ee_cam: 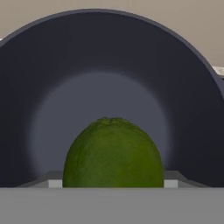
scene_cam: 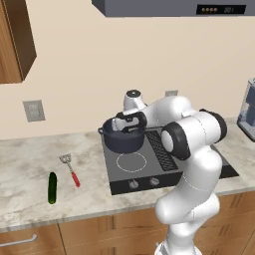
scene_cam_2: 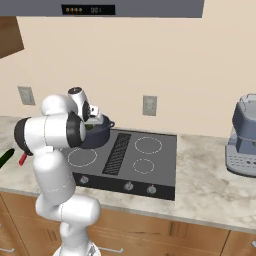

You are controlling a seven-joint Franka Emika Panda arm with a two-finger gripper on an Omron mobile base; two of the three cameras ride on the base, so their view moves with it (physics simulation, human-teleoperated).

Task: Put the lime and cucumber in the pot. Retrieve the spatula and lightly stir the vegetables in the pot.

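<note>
One vegetable down — gripper (scene_cam: 125, 130) poised over pot (scene_cam: 123, 139) on far-left burner, jaws closed around lime (ee_cam: 113, 153), ready for release. Cucumber (scene_cam: 52, 188) and spatula (scene_cam: 70, 169) waiting on counter (scene_cam: 30, 164), left of stove.

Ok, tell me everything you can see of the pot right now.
The pot is round, dark blue-grey, wider than tall, with a small side handle showing on its left. It looks like matte metal. It stands upright on the cooktop's rear left burner, lid off. The gripper hangs over its opening. The hand view looks into its smooth dark inside, where the lime sits low between the fingertips; whether the lime rests on the bottom is unclear.
</note>
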